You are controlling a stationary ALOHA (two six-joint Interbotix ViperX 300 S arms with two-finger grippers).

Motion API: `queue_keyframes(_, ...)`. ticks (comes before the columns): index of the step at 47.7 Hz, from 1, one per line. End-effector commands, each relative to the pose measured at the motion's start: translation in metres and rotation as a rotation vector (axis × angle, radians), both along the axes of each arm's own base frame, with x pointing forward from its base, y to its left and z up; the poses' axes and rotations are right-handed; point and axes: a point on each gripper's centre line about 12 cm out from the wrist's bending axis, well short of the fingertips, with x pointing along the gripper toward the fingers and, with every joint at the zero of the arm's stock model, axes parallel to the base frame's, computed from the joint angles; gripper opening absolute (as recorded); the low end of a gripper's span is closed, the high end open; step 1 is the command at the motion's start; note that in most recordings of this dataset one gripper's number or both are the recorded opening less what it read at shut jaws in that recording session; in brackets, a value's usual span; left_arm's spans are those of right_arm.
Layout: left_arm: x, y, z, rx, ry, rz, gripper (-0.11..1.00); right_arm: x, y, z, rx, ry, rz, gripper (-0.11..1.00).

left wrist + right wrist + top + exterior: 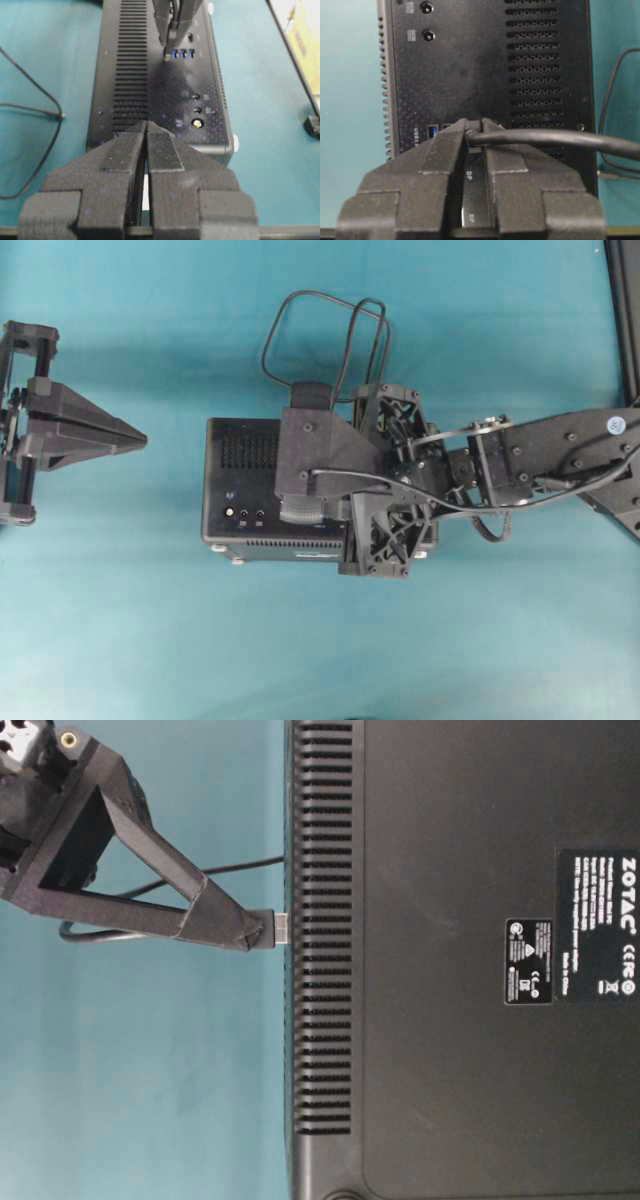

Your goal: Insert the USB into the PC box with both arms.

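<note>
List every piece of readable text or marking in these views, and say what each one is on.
"ZOTAC": black label on the PC box side, table-level view.
"DP", twice: port panel between the right gripper fingers.
"USB3", cut off: beside the blue port.
"DCIN"-like marks: beside two round jacks, too blurred to confirm.
Smaller label print and certification symbols: too small to read.

Robotics lab bench setup.
Plain teal desk (120,620) cover, two black robot arms (560,455) mounted either side, framing rail at edge.
</note>
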Motion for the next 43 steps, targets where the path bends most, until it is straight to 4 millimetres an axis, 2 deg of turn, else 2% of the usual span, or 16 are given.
queue_keyframes(1,0.001,0.0,0.007,0.0,-0.023,-0.001,0.0,-0.003,0.005,0.013,0.011,-0.033,0.015,0.12)
queue_keyframes(7,0.001,0.0,0.007,0.0,-0.023,-0.001,0.0,-0.003,0.006,0.016,0.012,-0.041,0.017,0.23)
queue_keyframes(10,0.001,-0.001,0.007,0.0,-0.023,-0.003,0.0,-0.003,0.005,0.018,0.012,-0.047,0.017,0.32)
queue_keyframes(16,0.001,-0.001,0.007,-0.002,-0.023,-0.003,0.0,-0.002,0.004,0.022,-0.005,-0.053,0.015,0.59)
queue_keyframes(20,0.001,0.0,0.007,0.0,-0.023,-0.001,0.0,-0.003,0.002,0.026,-0.011,-0.059,0.012,0.69)
queue_keyframes(43,0.001,-0.001,0.008,0.0,-0.025,-0.003,0.0,-0.014,-0.011,0.044,-0.104,-0.121,0.011,0.68)
